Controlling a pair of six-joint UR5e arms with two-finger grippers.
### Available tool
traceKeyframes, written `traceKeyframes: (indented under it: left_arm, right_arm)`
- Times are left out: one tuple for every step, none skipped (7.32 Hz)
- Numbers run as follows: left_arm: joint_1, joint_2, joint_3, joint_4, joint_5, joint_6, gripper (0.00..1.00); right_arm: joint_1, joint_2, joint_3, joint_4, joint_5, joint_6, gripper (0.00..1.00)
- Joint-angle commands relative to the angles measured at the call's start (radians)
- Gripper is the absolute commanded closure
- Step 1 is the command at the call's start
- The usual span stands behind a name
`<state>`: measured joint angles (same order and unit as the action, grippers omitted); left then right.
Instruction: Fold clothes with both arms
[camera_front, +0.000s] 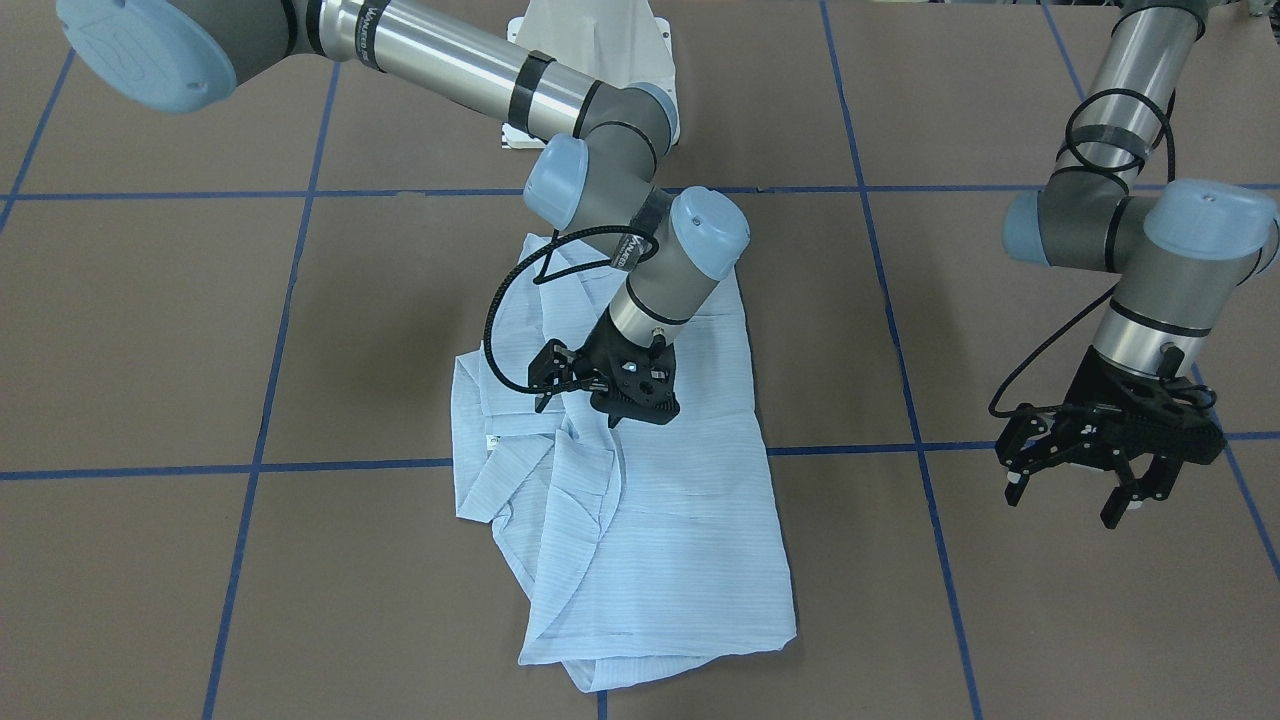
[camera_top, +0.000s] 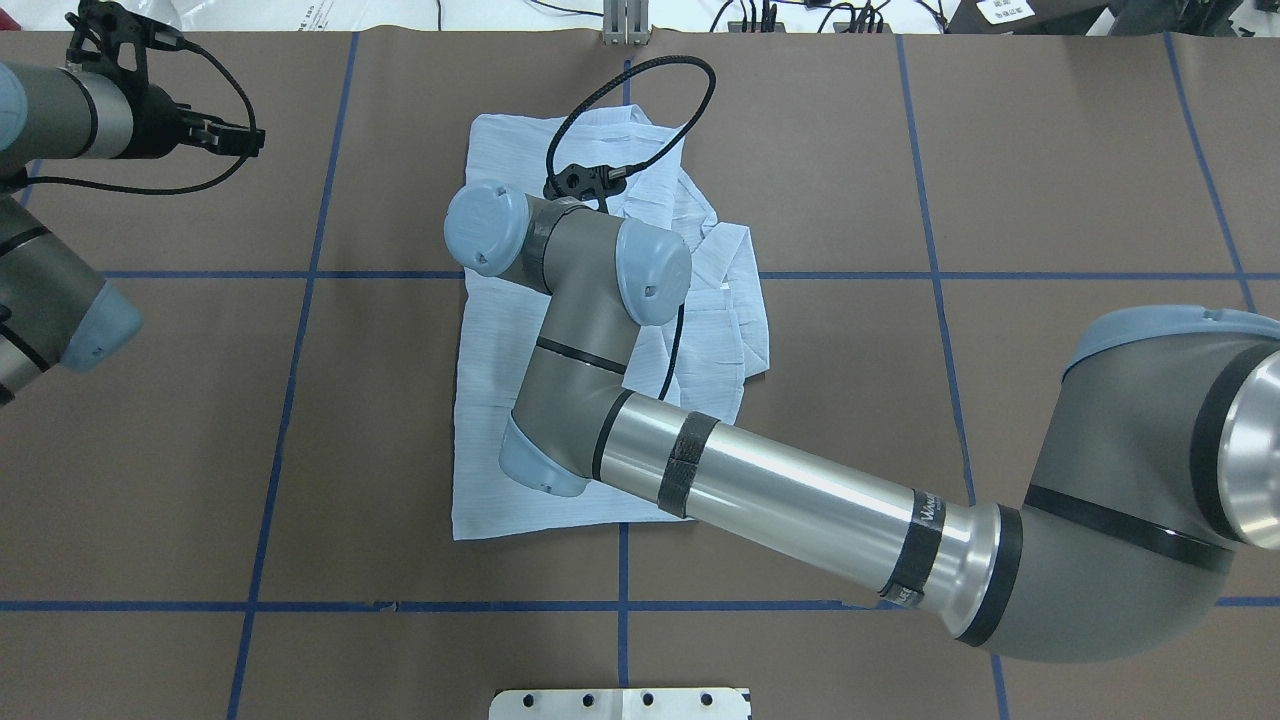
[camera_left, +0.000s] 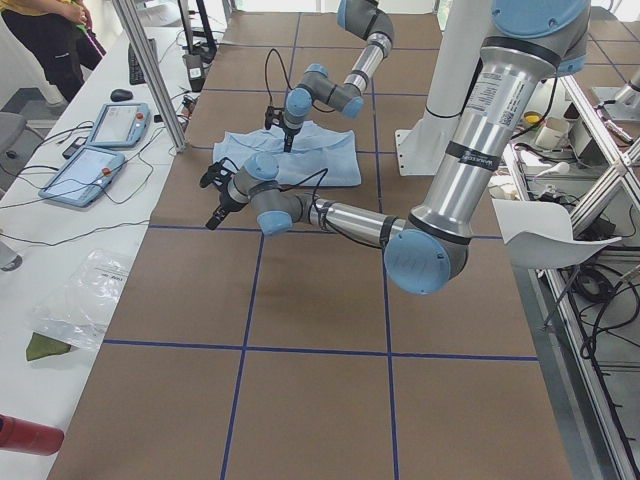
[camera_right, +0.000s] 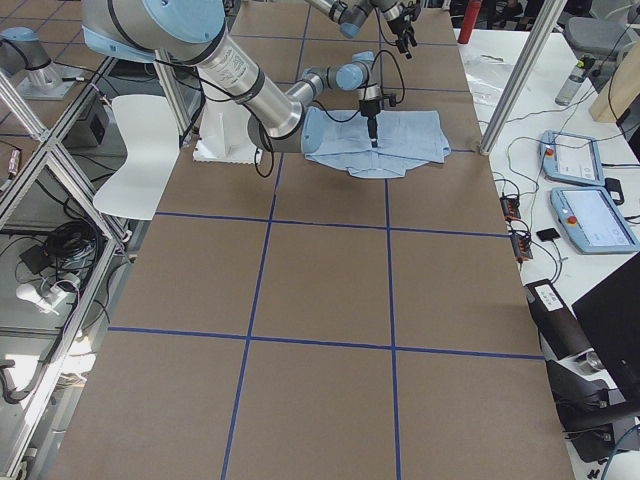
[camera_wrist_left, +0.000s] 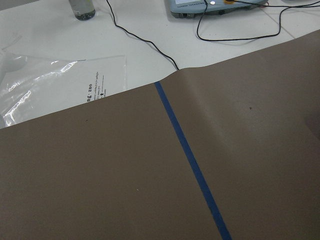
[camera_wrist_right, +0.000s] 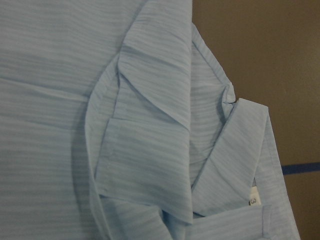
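Two sets of jaws. Right gripper (camera_front: 614, 418): tips down at shirt (camera_front: 670, 520), jaws wide open, no cloth pinched. Bunched collar and folded sleeve just beside tips; smooth shirt body spreads flat on other side. Left gripper (camera_front: 1070, 500): jaws spread wide, empty, hovering over bare worktop (camera_front: 150, 330), well apart from shirt. Blue tape line (camera_front: 850, 450) passes beneath them, reaching shirt edge.

Overhead, the right arm (camera_top: 760, 490) covers the middle of the shirt (camera_top: 490, 350) and hides its own hand; at the front view's centre, the right hand (camera_front: 615, 416) shows a wide finger gap.
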<state>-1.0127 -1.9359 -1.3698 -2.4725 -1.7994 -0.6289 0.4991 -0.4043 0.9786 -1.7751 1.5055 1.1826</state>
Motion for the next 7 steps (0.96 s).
traceKeyframes:
  left_arm:
    - [0.000, 0.000, 0.000, -0.003, 0.000, 0.000, 0.00]
    - [0.000, 0.000, 0.000, -0.003, 0.000, 0.000, 0.00]
    - [0.000, 0.000, 0.000, -0.003, 0.000, 0.000, 0.00]
    - [0.000, 0.000, 0.000, -0.003, 0.000, 0.000, 0.00]
    - [0.000, 0.002, 0.000, -0.003, 0.000, 0.000, 0.00]
    - [0.000, 0.002, 0.000, -0.003, 0.000, 0.000, 0.00]
    - [0.000, 0.000, 0.000, -0.003, -0.002, 0.000, 0.00]
  right_arm:
    - [0.010, -0.063, 0.090, -0.066, -0.001, -0.059, 0.00]
    - [0.016, -0.159, 0.220, -0.113, -0.002, -0.081, 0.00]
    - [0.025, -0.270, 0.386, -0.182, -0.001, -0.131, 0.00]
    - [0.045, -0.359, 0.520, -0.229, -0.001, -0.180, 0.00]
    - [0.058, -0.425, 0.579, -0.230, -0.007, -0.219, 0.00]
    - [0.076, -0.453, 0.595, -0.219, -0.008, -0.248, 0.00]
    - [0.094, -0.450, 0.615, -0.208, 0.001, -0.254, 0.00]
